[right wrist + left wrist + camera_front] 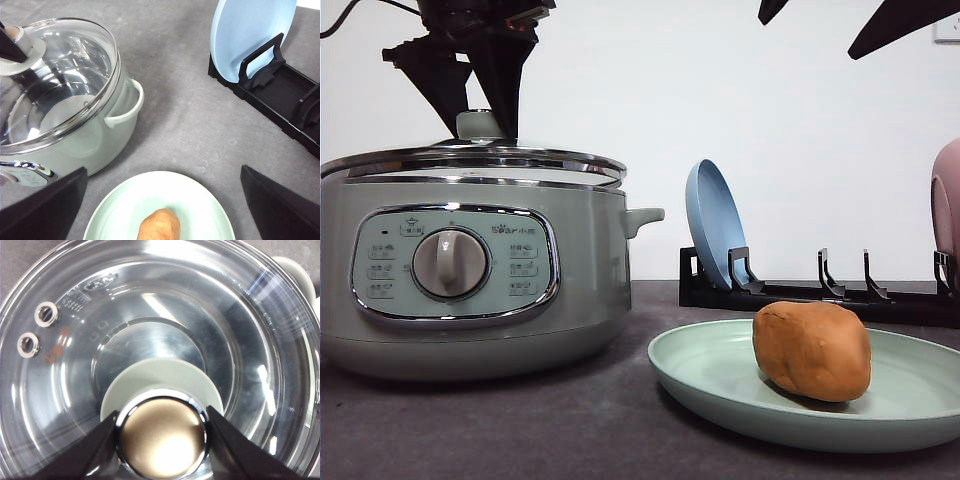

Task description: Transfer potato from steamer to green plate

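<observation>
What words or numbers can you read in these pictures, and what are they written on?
"Bear": the small brand mark seems to read so, beside some tiny characters, at the top right of the steamer's control panel.
Button labels around the dial: too small to read.
Embossed marks on the glass lid near its two vent holes: too blurred to read.
The green plate, potato and blue plate carry no text.

The potato (812, 351) sits on my green plate (720, 385), right of the steamer (470, 270); behind them the rack (820, 290) holds a plate (712, 222), and my left gripper (480, 95) is over the lid (470, 158)
</observation>
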Controlling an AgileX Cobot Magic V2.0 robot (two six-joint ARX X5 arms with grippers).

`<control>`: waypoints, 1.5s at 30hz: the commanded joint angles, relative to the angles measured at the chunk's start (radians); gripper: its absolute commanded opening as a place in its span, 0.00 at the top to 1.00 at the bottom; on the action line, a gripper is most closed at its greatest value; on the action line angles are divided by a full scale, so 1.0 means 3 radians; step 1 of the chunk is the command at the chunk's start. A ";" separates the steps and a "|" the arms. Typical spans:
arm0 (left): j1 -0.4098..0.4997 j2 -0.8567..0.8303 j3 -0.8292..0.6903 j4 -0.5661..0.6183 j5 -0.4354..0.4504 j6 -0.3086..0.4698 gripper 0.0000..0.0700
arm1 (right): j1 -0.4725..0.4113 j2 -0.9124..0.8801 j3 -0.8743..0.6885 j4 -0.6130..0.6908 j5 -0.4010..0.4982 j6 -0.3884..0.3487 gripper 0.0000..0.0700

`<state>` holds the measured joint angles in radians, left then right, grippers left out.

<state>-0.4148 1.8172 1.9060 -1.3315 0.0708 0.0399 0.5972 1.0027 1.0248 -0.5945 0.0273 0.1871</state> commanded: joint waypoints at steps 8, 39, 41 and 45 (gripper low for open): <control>-0.0022 0.0201 0.0107 0.0038 -0.0016 0.0041 1.00 | 0.0024 0.0023 0.0057 -0.0044 0.0009 -0.0028 0.11; -0.0106 0.0027 0.0110 0.0008 -0.0370 -0.0009 0.30 | 0.0025 0.0023 0.0057 -0.0070 -0.0019 -0.0041 0.11; -0.0106 -0.0074 0.0111 0.0040 -0.0370 -0.0012 0.30 | 0.0025 0.0023 0.0057 -0.0070 -0.0045 -0.0041 0.11; -0.0111 -0.0334 0.0114 0.0070 -0.0359 -0.0022 0.30 | 0.0025 0.0023 0.0057 -0.0075 -0.0134 -0.0041 0.11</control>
<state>-0.4416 1.7289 1.9190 -1.3125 -0.0369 0.0352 0.5972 1.0027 1.0248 -0.6212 -0.0077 0.1842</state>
